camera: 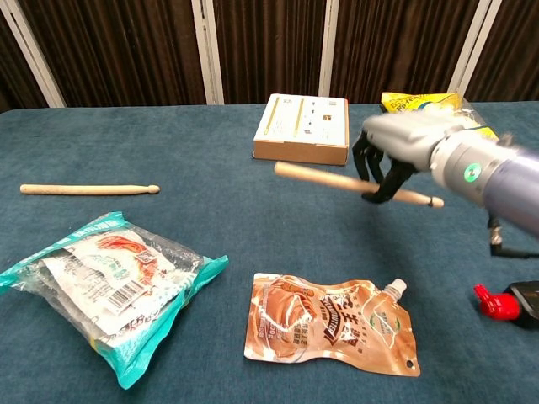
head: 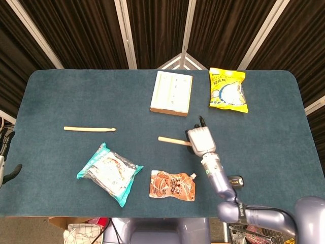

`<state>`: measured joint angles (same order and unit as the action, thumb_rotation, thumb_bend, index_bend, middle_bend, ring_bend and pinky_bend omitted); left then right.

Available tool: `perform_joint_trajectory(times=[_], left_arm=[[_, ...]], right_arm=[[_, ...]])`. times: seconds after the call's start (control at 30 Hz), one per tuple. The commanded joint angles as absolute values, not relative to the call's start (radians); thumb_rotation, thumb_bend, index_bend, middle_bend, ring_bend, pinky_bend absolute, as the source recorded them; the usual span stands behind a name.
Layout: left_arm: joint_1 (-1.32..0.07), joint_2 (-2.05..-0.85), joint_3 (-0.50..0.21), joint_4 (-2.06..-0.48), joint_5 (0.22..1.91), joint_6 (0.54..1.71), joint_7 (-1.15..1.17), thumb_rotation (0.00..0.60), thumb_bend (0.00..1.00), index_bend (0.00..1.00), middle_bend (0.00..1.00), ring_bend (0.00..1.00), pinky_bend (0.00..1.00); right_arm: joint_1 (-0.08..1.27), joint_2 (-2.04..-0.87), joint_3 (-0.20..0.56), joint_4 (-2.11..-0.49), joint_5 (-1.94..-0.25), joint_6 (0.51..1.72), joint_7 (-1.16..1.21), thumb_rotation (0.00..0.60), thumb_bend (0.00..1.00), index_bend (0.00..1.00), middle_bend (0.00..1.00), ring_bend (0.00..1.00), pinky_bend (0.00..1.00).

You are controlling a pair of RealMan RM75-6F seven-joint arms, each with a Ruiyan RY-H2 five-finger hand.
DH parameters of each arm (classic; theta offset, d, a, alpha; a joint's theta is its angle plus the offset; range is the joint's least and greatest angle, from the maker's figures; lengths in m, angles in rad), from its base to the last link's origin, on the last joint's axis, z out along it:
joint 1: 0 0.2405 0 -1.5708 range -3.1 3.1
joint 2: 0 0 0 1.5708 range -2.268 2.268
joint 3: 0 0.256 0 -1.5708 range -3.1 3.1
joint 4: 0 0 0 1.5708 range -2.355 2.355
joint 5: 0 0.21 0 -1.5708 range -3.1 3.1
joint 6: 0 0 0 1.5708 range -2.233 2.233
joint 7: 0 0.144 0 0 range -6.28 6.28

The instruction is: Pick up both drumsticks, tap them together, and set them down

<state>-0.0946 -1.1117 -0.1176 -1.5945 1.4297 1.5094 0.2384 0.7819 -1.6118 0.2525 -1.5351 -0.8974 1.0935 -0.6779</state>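
Note:
One wooden drumstick point(camera: 324, 178) hangs above the table, gripped near its tip end by my right hand point(camera: 396, 151); in the head view the same drumstick point(head: 171, 141) sticks out leftward from that right hand point(head: 199, 140). The other drumstick point(head: 89, 129) lies flat on the blue table at the left, also seen as the second drumstick point(camera: 88, 189) in the chest view. A little of my left hand point(head: 6, 152) shows at the left edge of the head view; its dark fingers can be made out.
A teal snack packet point(head: 109, 173) and a brown spouted pouch point(head: 172, 185) lie near the front edge. A white box point(head: 171, 93) and a yellow bag point(head: 228, 90) sit at the back. A small black and red device point(camera: 509, 300) lies at the right.

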Motion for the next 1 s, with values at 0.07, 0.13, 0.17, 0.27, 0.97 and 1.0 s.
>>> perform_joint_trajectory(times=[0.07, 0.13, 0.17, 0.27, 0.97, 1.0], left_arm=[[-0.168, -1.056, -0.153, -1.614, 1.356, 1.368, 0.211, 0.6, 0.34, 0.07, 0.04, 0.0, 0.01], [-0.209, -1.04, -0.167, -1.609, 1.324, 1.29, 0.193, 0.6, 0.34, 0.07, 0.05, 0.0, 0.01], [-0.228, -1.035, -0.174, -1.604, 1.307, 1.254, 0.185, 0.6, 0.34, 0.08, 0.05, 0.0, 0.01], [-0.286, -1.045, -0.195, -1.564, 1.263, 1.169, 0.187, 0.6, 0.35, 0.11, 0.09, 0.0, 0.01], [-0.563, -1.39, -0.245, -1.104, 1.155, 0.887, 0.11, 0.6, 0.36, 0.26, 0.25, 0.0, 0.0], [-0.572, -1.406, -0.244, -1.086, 1.151, 0.875, 0.105, 0.6, 0.36, 0.26, 0.26, 0.0, 0.0]], right_arm=[[0.756, -1.504, 0.304, -1.627, -0.968, 1.109, -0.582, 0.6, 0.4, 0.68, 0.62, 0.33, 0.0], [0.745, -1.468, 0.318, -1.655, -0.987, 1.12, -0.548, 0.6, 0.4, 0.68, 0.62, 0.33, 0.0], [0.74, -1.45, 0.325, -1.669, -0.995, 1.123, -0.529, 0.6, 0.4, 0.68, 0.62, 0.33, 0.0], [0.729, -1.404, 0.341, -1.694, -1.013, 1.122, -0.48, 0.6, 0.4, 0.69, 0.62, 0.33, 0.0], [0.736, -1.279, 0.418, -1.757, -0.96, 1.109, -0.341, 0.6, 0.4, 0.69, 0.62, 0.33, 0.0], [0.738, -1.277, 0.419, -1.76, -0.955, 1.114, -0.346, 0.6, 0.4, 0.69, 0.62, 0.33, 0.0]])
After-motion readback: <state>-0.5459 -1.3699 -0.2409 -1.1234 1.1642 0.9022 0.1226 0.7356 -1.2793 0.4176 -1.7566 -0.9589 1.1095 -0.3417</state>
